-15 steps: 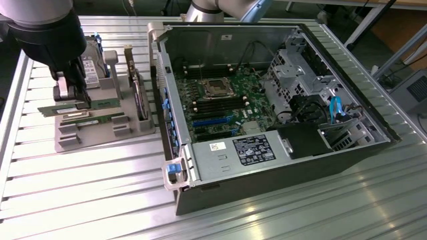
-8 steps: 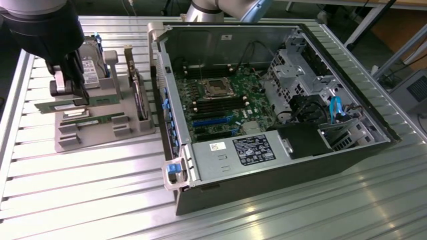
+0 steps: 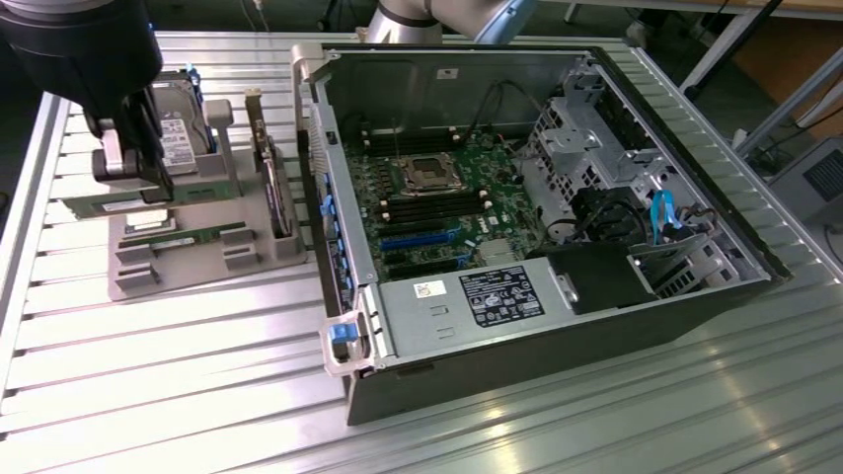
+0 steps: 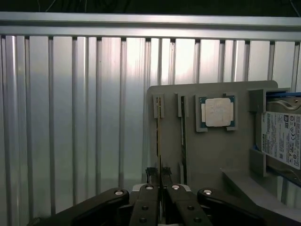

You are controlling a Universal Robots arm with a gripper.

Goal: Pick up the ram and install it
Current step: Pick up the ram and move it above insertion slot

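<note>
In the wrist view my gripper (image 4: 160,175) is shut on the thin edge of the ram (image 4: 158,136), a narrow green stick lifted clear of its slot in the grey holder (image 4: 211,155). A second, similar stick (image 4: 182,127) stands in the neighbouring slot. In the exterior view the gripper (image 3: 132,183) hangs over the holder (image 3: 197,272) at that view's left, with the ram (image 3: 95,205) just beneath its fingers and the other stick (image 3: 185,237) nearer the front. The open computer case (image 3: 395,336) lies to the exterior view's right, with the motherboard's dark memory slots (image 3: 421,209) exposed.
A square silver CPU (image 4: 218,112) lies in a recess of the holder beside a hard drive (image 4: 282,139). An expansion card (image 3: 272,188) stands upright on the holder, at its end nearest the case. The ribbed aluminium table (image 3: 172,375) stretches in front.
</note>
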